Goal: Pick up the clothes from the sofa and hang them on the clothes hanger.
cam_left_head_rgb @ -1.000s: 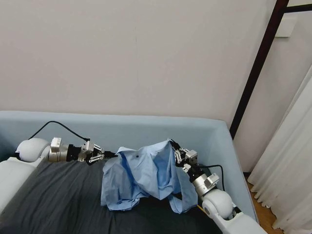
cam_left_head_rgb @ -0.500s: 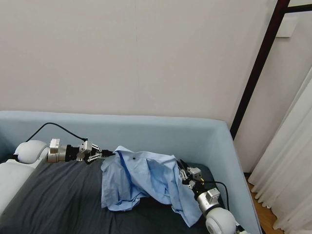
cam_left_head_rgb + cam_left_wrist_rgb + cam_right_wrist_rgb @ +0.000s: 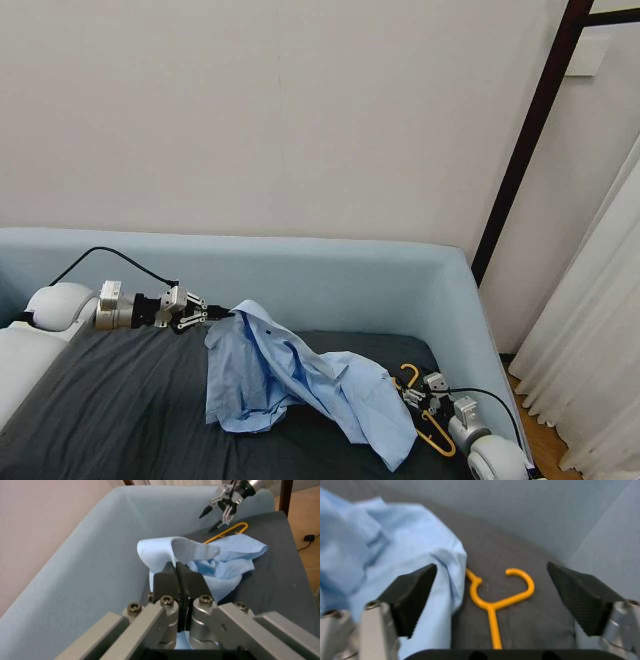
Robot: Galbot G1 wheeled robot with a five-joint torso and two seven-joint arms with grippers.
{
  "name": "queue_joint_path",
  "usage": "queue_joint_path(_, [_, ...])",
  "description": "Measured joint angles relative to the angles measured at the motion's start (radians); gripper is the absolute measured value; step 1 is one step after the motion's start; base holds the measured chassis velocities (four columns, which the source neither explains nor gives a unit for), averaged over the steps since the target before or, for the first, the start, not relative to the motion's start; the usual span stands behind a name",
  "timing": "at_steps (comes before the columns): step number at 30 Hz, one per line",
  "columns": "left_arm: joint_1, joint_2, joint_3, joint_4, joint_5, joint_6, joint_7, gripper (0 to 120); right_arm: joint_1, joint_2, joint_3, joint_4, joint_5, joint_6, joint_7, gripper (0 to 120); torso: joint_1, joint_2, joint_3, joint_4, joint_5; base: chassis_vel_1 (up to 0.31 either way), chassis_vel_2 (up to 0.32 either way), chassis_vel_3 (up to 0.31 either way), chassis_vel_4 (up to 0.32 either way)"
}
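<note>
A light blue shirt (image 3: 290,375) lies crumpled on the sofa's dark seat (image 3: 120,410). My left gripper (image 3: 213,316) is shut on its upper left edge and holds that edge raised; in the left wrist view the shut left gripper (image 3: 176,569) pinches the shirt (image 3: 200,560). A yellow hanger (image 3: 428,412) lies flat on the seat by the shirt's right end. My right gripper (image 3: 416,392) hovers open just over it, touching nothing. In the right wrist view the right gripper (image 3: 490,570) spans the hanger (image 3: 492,600), with the shirt (image 3: 380,555) beside it.
The pale blue sofa back (image 3: 300,270) and right armrest (image 3: 470,320) wall in the seat. A dark pole (image 3: 520,150) and a white curtain (image 3: 590,350) stand to the right of the sofa. The seat's left front is bare.
My right gripper let go of the shirt and dropped down to the right. The shirt's right side fell onto the seat, uncovering the yellow hanger. My left gripper kept its hold.
</note>
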Motion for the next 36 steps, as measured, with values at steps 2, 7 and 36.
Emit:
queue_joint_path(2, [-0.001,-0.003,0.001,-0.001,-0.001,0.000,-0.002,0,0.037,0.019,0.006,-0.068,-0.064,-0.020,-0.047,98,0.000,0.000,0.000,0.0002,-0.0002,0.000,0.000,0.000,0.000])
queue_joint_path(7, [-0.003,-0.005,0.004,-0.003,-0.004,-0.001,-0.009,0,0.100,0.041,0.011,-0.168,-0.154,-0.084,-0.124,100,0.000,0.000,0.000,0.0002,-0.0002,0.000,0.000,0.000,0.000])
queue_joint_path(36, [-0.004,-0.032,0.013,0.007,-0.008,-0.029,-0.027,0,0.160,0.076,0.018,-0.265,-0.205,-0.226,-0.244,32,0.000,0.000,0.000,0.0001,-0.0002,0.000,0.000,0.000,0.000])
